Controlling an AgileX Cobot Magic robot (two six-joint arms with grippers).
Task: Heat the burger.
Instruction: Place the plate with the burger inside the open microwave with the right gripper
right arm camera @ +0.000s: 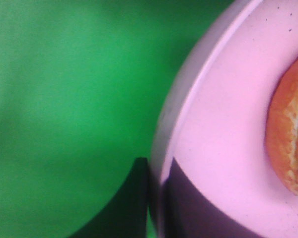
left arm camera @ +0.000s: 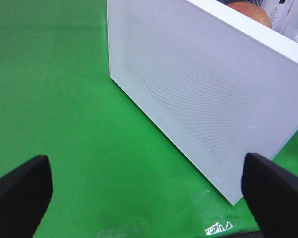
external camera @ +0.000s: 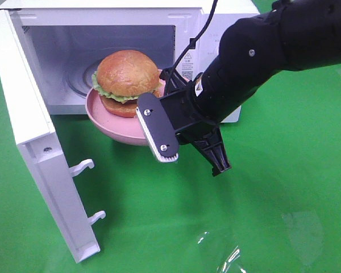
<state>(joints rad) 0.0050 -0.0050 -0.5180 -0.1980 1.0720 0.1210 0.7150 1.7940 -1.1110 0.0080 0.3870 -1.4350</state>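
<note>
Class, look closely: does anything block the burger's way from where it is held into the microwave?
Nothing visible: the door stands open, and the right claw holds the plate with the burger at the cavity mouth.

Bright, even light throws glare on the green surface (external camera: 273,187) (right wrist view clear enough).

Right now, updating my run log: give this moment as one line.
right claw: shut on plate rim | burger: on plate, at microwave opening | door: open | left claw: open, empty
</note>
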